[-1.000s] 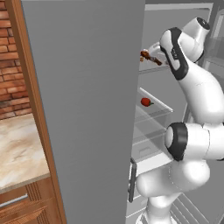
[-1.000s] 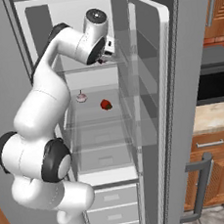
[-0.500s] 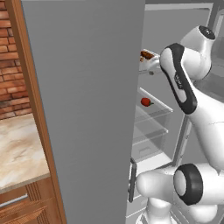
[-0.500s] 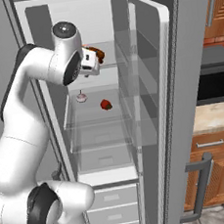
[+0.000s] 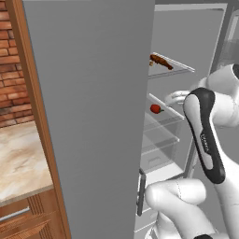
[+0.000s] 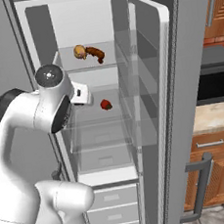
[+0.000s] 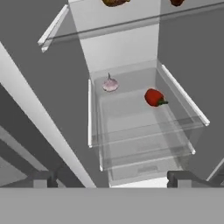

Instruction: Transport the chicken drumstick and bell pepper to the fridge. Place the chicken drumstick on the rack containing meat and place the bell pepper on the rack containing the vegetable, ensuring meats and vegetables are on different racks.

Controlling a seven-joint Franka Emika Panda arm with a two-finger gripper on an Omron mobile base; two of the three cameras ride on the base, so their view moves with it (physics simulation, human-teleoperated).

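Hand view puts us in front of the tall plain grey fridge (image 7: 127, 43), our two dark fingers (image 7: 43, 179) spread wide and holding nothing. We see the small round bright-red bell pepper (image 7: 154, 97) with its green stem lying on the thin pale-grey translucent middle rack (image 7: 181, 94), well apart from a pale pinkish garlic-like bulb (image 7: 110, 84) at the back. We judge the pepper light, firm and glossy, apt to roll; it would be best taken across its round body. The glossy reddish-brown chicken drumstick (image 6: 96, 52) rests on the upper translucent rack (image 6: 70, 69) just beside a rounded tan piece of meat (image 6: 80, 51); we judge it stiff, slick, best pinched at its fat end. Room is tight between the racks; the open grey door (image 5: 93, 116) and the rack rims bound our way out.
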